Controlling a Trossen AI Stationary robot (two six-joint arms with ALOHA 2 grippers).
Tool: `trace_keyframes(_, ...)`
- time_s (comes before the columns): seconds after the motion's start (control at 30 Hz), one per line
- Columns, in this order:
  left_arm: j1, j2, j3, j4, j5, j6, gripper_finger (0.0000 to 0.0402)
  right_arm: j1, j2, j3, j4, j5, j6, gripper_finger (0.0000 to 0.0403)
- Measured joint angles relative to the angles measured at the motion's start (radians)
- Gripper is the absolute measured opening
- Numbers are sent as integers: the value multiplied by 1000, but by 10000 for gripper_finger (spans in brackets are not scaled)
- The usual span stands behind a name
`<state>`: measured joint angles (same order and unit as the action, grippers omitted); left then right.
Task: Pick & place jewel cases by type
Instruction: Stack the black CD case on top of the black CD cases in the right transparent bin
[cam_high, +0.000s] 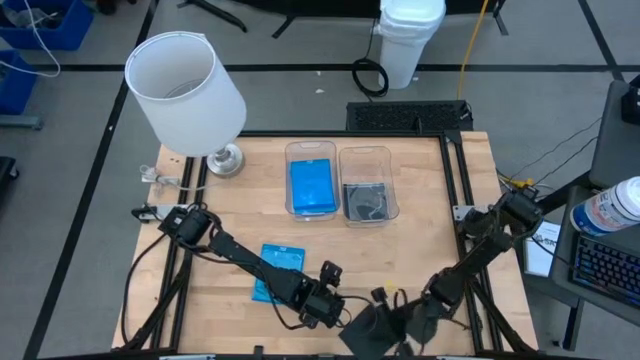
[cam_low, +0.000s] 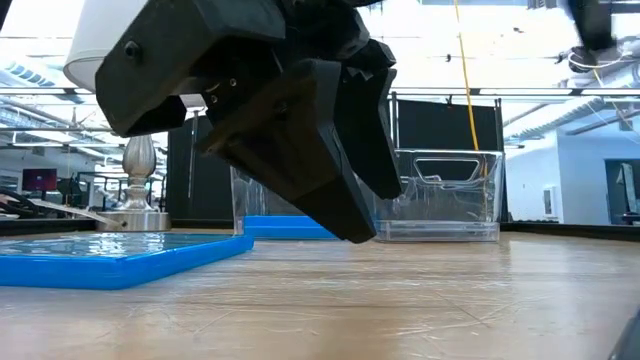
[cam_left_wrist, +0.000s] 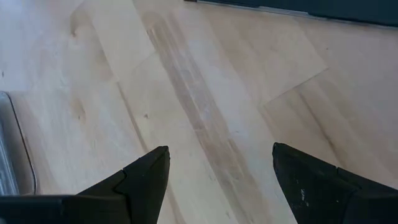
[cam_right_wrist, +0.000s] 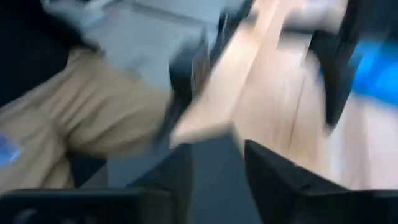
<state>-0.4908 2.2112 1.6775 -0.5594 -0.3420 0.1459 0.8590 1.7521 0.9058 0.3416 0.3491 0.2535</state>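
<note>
My left claw (cam_left_wrist: 221, 180) hovers low over bare wood near the bottom centre of the high view, its two dark fingers (cam_left_wrist: 140, 186) spread wide with nothing between them. My right claw (cam_high: 372, 328) sits just beside it, at the very bottom edge of that view, with a dark grey case (cam_high: 368, 330) at its tip; its own camera is smeared with motion, but its fingers stand a little apart, though I cannot tell whether they grip the case.

Just left of my left claw, in the lower left of the table (cam_high: 440, 220), a bright blue jewel case (cam_high: 277, 268) lies flat, partly under my left arm. At the upper centre two clear bins stand side by side: the left bin (cam_high: 311, 150) holds a blue case (cam_high: 311, 184), the right bin (cam_high: 366, 155) a dark one (cam_high: 367, 201). A white-shaded lamp (cam_high: 185, 85) stands at the upper left corner.
</note>
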Motion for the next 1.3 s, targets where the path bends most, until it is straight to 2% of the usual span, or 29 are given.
trace_keyframes(0.07, 0, 0, 0, 0, 0, 0, 285, 46, 8, 100, -54, 107, -43, 171)
trace_keyframes(0.13, 0, 0, 0, 0, 0, -3, 285, 106, 57, 245, -191, 238, -96, 206)
trace_keyframes(0.27, -1, 0, 0, -1, 2, -22, 285, 186, 245, 563, -509, 378, -134, 241)
trace_keyframes(0.43, -9, 0, 1, -36, 11, -46, 285, 210, 478, 929, -835, 439, -64, 246)
trace_keyframes(0.57, -15, -1, 1, -59, 16, -69, 285, 211, 632, 1114, -1096, 429, 48, 247)
trace_keyframes(0.7, -22, -1, 1, -93, 46, -79, 285, 208, 743, 1264, -1140, 457, 2, 247)
trace_keyframes(0.83, -35, -1, 1, -138, 68, -102, 285, 229, 836, 1376, -1118, 570, -123, 239)
trace_keyframes(0.97, -55, -1, 1, -174, 80, -118, 285, 261, 853, 1397, -1053, 666, -204, 227)
trace_keyframes(1.3, -80, -1, 1, -179, 75, -136, 285, 298, 852, 1354, -1097, 660, -206, 232)
